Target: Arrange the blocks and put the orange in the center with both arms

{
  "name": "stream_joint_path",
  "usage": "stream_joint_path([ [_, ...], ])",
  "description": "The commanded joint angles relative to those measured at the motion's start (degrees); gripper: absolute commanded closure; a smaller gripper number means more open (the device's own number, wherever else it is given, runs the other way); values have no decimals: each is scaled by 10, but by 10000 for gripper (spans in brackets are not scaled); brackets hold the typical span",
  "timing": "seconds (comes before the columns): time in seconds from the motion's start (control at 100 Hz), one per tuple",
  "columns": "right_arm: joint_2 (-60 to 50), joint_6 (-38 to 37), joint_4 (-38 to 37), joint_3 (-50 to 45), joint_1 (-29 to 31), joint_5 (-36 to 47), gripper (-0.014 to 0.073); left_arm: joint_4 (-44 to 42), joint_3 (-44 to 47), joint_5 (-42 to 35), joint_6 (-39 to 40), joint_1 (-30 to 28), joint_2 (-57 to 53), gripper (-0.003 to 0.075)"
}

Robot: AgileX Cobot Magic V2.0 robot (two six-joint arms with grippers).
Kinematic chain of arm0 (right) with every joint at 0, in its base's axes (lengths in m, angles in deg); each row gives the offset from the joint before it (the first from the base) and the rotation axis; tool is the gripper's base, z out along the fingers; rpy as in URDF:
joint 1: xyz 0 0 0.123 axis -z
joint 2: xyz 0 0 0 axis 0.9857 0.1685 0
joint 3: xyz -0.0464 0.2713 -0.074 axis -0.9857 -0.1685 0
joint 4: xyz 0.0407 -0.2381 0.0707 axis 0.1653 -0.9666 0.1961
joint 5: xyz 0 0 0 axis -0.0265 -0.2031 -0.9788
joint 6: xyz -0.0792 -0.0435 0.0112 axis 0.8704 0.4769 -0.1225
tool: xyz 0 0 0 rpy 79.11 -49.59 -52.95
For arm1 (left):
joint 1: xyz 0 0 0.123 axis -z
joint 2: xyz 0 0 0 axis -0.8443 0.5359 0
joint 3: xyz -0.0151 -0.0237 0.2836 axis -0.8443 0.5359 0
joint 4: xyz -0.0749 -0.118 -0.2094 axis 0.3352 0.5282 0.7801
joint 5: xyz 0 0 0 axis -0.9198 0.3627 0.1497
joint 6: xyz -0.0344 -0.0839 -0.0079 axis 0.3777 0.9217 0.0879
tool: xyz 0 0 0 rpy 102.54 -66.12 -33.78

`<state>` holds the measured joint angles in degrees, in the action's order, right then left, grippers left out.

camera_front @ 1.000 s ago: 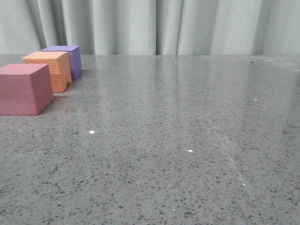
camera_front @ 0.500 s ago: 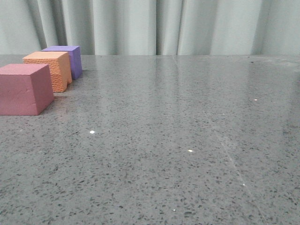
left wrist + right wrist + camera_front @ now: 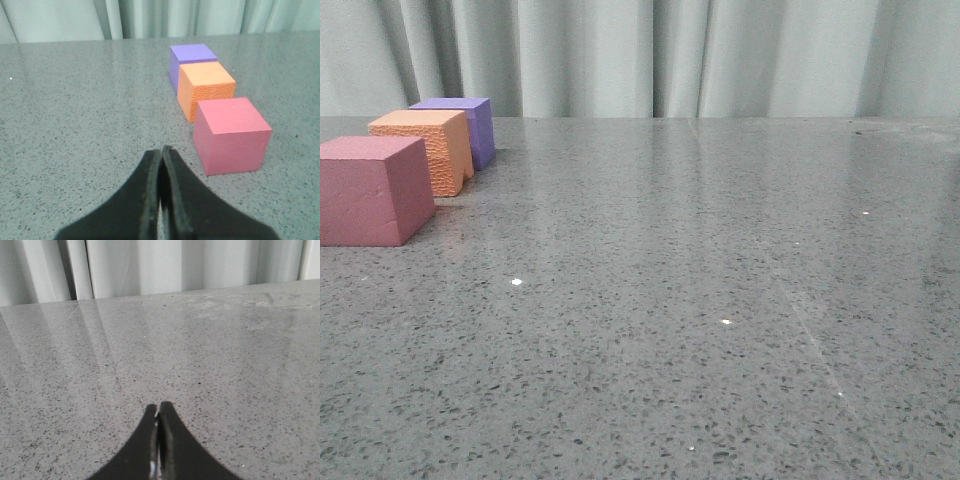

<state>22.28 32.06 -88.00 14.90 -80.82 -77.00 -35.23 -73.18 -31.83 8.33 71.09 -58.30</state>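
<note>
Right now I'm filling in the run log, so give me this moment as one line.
row: pink-red cube, orange cube, purple cube | orange: in middle | left pincer: shut, empty | right pincer: shut, empty

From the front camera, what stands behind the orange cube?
The purple cube stands directly behind the orange cube, with curtains beyond. The orange cube covers its lower left part; whether they touch is unclear.

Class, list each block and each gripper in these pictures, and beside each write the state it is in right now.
pink-red cube: resting on the table, nearest end of the row, ungripped
orange cube: resting between the other two, ungripped
purple cube: resting at the far end, ungripped
left gripper: shut, empty
right gripper: shut, empty
</note>
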Motion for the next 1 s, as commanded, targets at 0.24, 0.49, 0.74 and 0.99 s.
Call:
stream_joint_path([
  [0.24, -15, 7, 0, 8, 3, 50, 661, 109, 136, -274, -96, -103, -48, 733],
  [0.49, -15, 7, 0, 8, 3, 50, 661, 109, 188, -241, -96, -106, -122, 733],
  [0.74, -15, 7, 0, 8, 3, 50, 661, 109, 188, -230, -96, -106, -205, 733],
  [0.99, -14, 7, 0, 8, 3, 50, 661, 106, 188, -230, -96, -106, -203, 733],
])
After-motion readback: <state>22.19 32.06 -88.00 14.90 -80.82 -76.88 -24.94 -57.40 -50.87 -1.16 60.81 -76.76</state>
